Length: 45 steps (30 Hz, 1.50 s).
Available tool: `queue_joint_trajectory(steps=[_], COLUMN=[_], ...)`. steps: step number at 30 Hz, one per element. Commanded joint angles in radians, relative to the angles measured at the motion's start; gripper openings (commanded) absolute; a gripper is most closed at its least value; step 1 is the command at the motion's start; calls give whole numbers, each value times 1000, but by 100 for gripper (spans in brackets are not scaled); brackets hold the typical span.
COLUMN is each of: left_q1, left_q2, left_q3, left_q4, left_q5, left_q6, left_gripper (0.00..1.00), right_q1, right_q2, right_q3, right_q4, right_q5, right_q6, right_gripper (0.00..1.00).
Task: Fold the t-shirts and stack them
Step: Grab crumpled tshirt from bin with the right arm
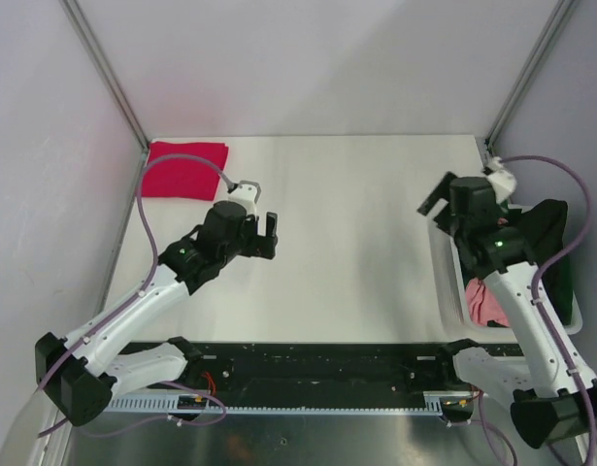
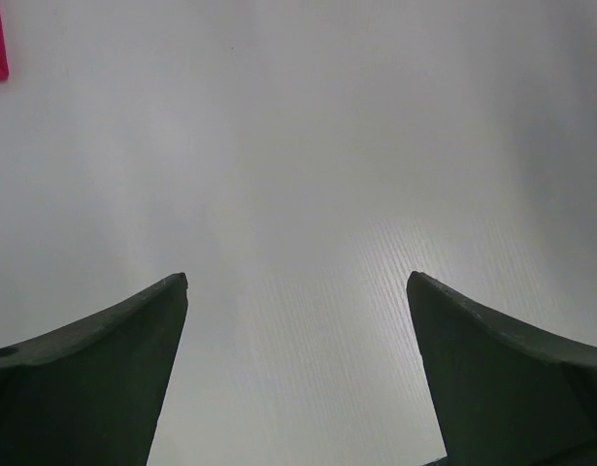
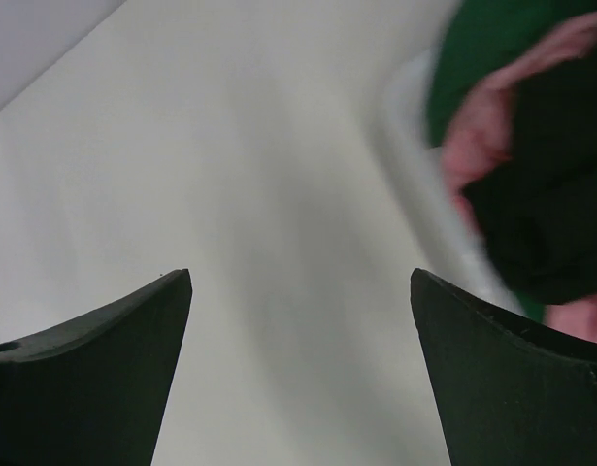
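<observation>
We see left gripper (image 2: 298, 282) and right gripper (image 3: 298, 282) both spread wide and empty, red t-shirt (image 1: 184, 170) folded at the table's (image 1: 366, 243) far-left corner, pink t-shirt (image 1: 487, 303), black t-shirt (image 3: 541, 194) and green t-shirt (image 3: 492, 39) heaped in the basket (image 1: 446, 277), so we'd lower the right one in and pinch a single shirt only.

Soft, even light from overhead; the white table (image 1: 356, 223) looks bright, with faint shadows only. The right wrist view smears the basket (image 3: 405, 165) and its t-shirts (image 3: 541, 184) at the table's right edge.
</observation>
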Motion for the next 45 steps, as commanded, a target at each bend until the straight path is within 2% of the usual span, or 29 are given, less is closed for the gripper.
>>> queue_joint_trajectory(steps=[1,6,9,16,22,29,32,34,35,36,39,40,42,45], left_q1=[-1,-1,-1,0,-1,-1,-1,-1,-1,-1,-1,0,-1,-1], left_q2=[-33,-20,-7,1,4,5,-5,-9,-9,-9,-7,-6,-7,-10], left_q3=[-24,-25,-23,-26,-35,-37,-42,-43,-44,-44,-45,-45,-45,-49], left_q4=[22,28,28,32,33,40,43,44,44,45,48,49,49,49], left_q5=[12,43,63,86,112,154,149,144,142,141,141,139,137,126], left_q6=[44,34,29,30,26,24,25,26,26,25,21,20,19,17], left_gripper=[100,100,99,99,100,99,99,100,99,99,100,99,100,99], right_q1=[-252,-640,-773,-820,-817,-792,-764,-742,-728,-710,-643,-620,-586,-536], right_q2=[-44,-33,-14,83,140,160,166,175,179,182,174,164,134,84], right_q3=[10,9,9,9,-9,-127,-177,-193,-196,-198,-199,-197,-181,-106], right_q4=[-116,-172,-177,-150,-98,54,108,130,137,141,145,144,129,84], right_q5=[-24,-121,-140,-69,55,115,144,161,170,180,215,224,225,220], right_q6=[-47,-123,-118,19,76,93,96,96,94,94,90,85,75,60], right_gripper=[99,99,99,99,99,99,95,87,79,68,17,8,2,0])
